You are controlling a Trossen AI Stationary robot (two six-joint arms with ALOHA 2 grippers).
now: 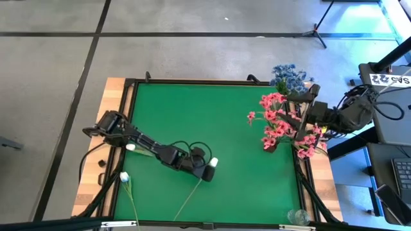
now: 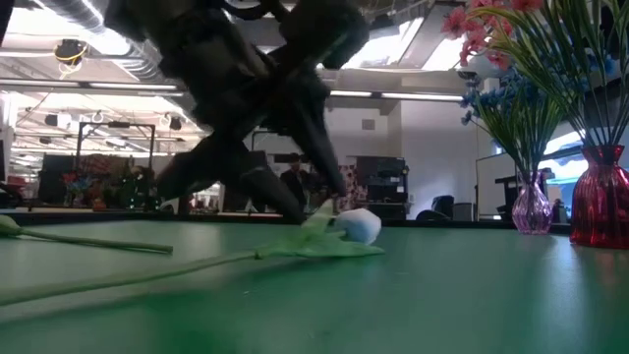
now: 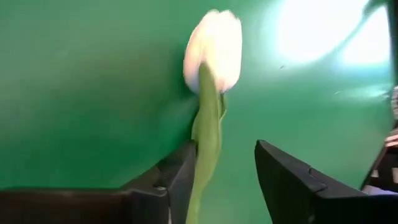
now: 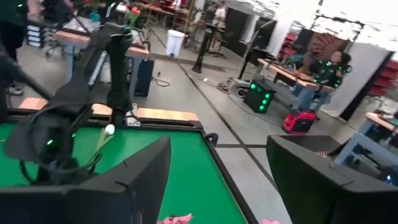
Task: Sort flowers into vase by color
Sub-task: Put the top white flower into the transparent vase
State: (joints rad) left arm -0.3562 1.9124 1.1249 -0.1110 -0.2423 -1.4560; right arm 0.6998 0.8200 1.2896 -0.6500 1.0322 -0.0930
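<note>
- Three white tulip buds lie on the green table top (image 1: pixel 244 122) in your high view: one white tulip (image 1: pixel 214 162) sits just below the frame's centre at the tip of the left gripper (image 1: pixel 207 168), its stem running down and to the left toward the bottom edge; a second white tulip (image 1: pixel 124 176) rests near the lower left corner of the mat, and a third just above it by the left arm.
- Your left wrist view shows the left gripper's fingers (image 3: pixel 180 180) standing apart with the tulip's stem against one finger and a clear gap to the other, so the jaws are spread and not pinching the flower.
- Your low view has the same bud lying flat on the green surface at frame centre, with the dark left arm looming over it from above.
- At the right edge of the high view, the right gripper (image 1: pixel 308 106) hovers beside the pink flowers (image 1: pixel 279 122), with the blue flowers (image 1: pixel 290 77) just above them toward the table's upper right corner.
- Your right wrist view shows the right gripper's two fingers (image 4: pixel 143 180) held wide, nothing between them.
- At the right side of the low view, the blue sprays stand in a purple glass vase (image 2: pixel 532 208) and the pink sprays rise from a red vase (image 2: pixel 600 202) just beside it.
</note>
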